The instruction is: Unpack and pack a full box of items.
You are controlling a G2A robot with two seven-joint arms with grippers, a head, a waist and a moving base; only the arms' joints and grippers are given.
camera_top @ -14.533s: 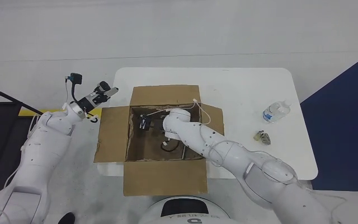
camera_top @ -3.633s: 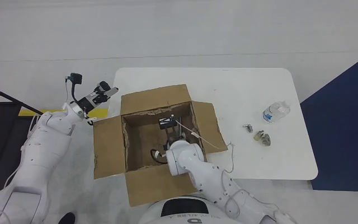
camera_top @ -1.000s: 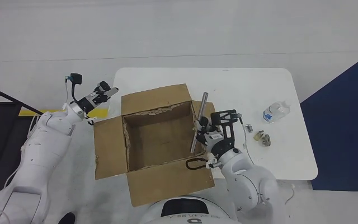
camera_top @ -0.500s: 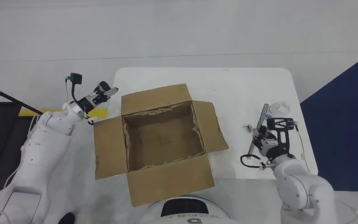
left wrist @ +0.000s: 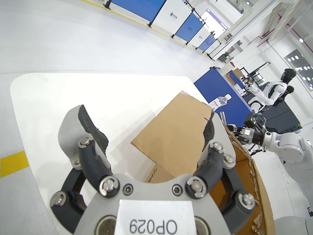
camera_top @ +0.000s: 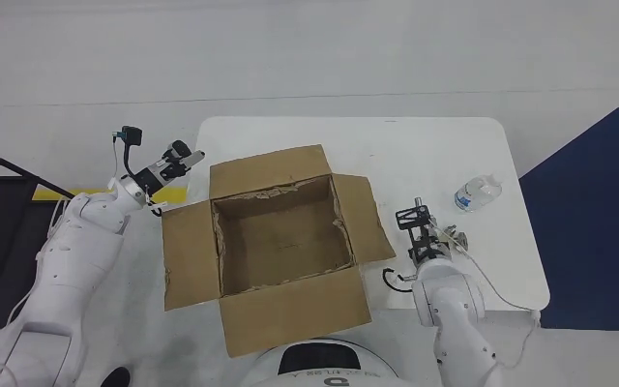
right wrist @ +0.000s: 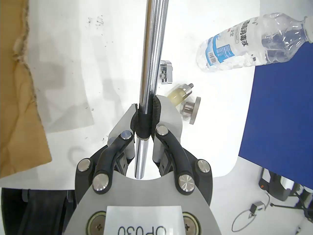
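Note:
The open cardboard box (camera_top: 290,312) sits at the table's left half, its inside bare. My right gripper (camera_top: 422,228) hovers over the table between the box's right flap and the small metal parts, shut on a shiny steel rod (right wrist: 152,50). In the right wrist view the right gripper (right wrist: 146,113) pinches the rod near one end, and the rod's long part sticks out past the fingertips. My left gripper (camera_top: 184,155) is off the table's far left corner, open with nothing in it. The left wrist view has the left gripper (left wrist: 146,118) beside the box (left wrist: 176,135).
A clear water bottle (camera_top: 479,192) (right wrist: 249,47) lies near the right edge. Beside it lie a small metal bracket (right wrist: 165,72) and a knob with a stud (right wrist: 185,101). A black cable loop (camera_top: 395,281) hangs from my right gripper.
The right arm carried the rod from the box's right flap out toward the bottle, then back a little toward the box. The left arm has stayed still.

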